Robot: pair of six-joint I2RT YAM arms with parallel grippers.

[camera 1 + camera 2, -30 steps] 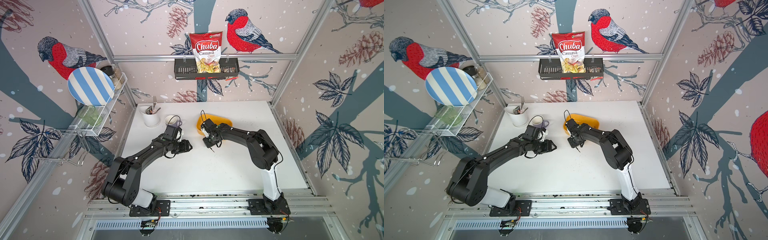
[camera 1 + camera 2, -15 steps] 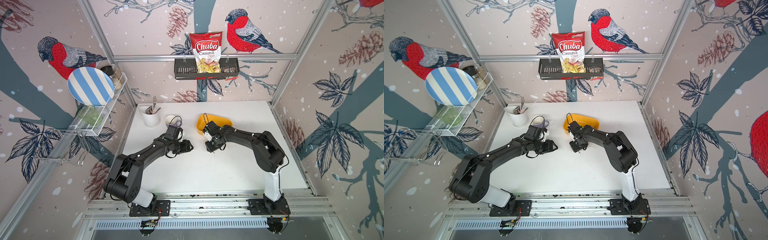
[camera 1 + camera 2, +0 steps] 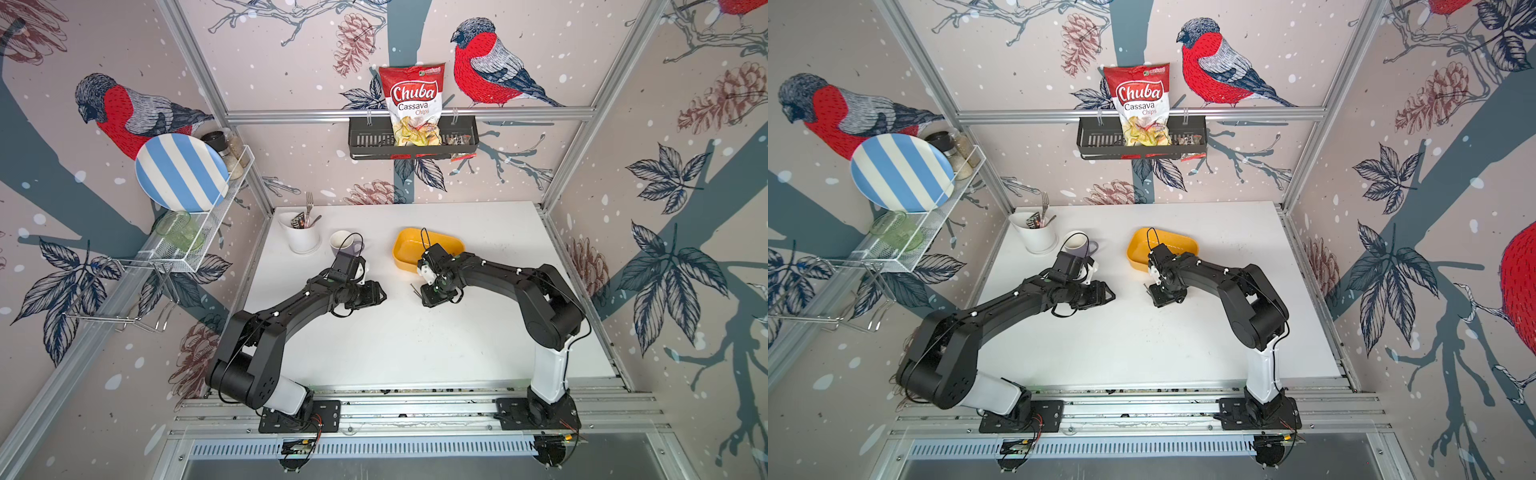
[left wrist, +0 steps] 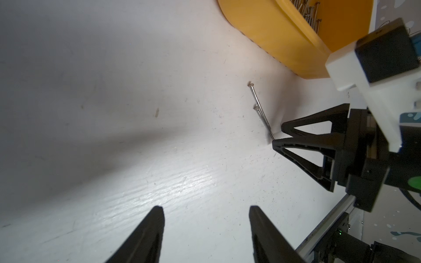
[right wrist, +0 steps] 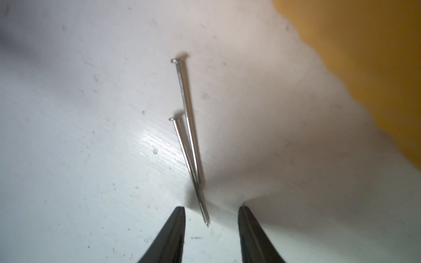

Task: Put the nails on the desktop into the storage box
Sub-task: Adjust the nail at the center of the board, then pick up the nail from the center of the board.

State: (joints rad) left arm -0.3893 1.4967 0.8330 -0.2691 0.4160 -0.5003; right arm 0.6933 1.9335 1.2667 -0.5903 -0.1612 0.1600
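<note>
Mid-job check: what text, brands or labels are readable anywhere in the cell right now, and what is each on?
"Chuba": on the red chips bag standing in the black wall basket.
"Cassava": same bag, under the brand.
"Chips": same bag, under that.
Too small to read: the green logo at the bag's top.
Unreadable: print on the dark packet in the white utensil holder.
Unreadable: the small packets in the basket.

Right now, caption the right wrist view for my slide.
Open right tool poised at two nails on the desktop, beside the box.
</note>
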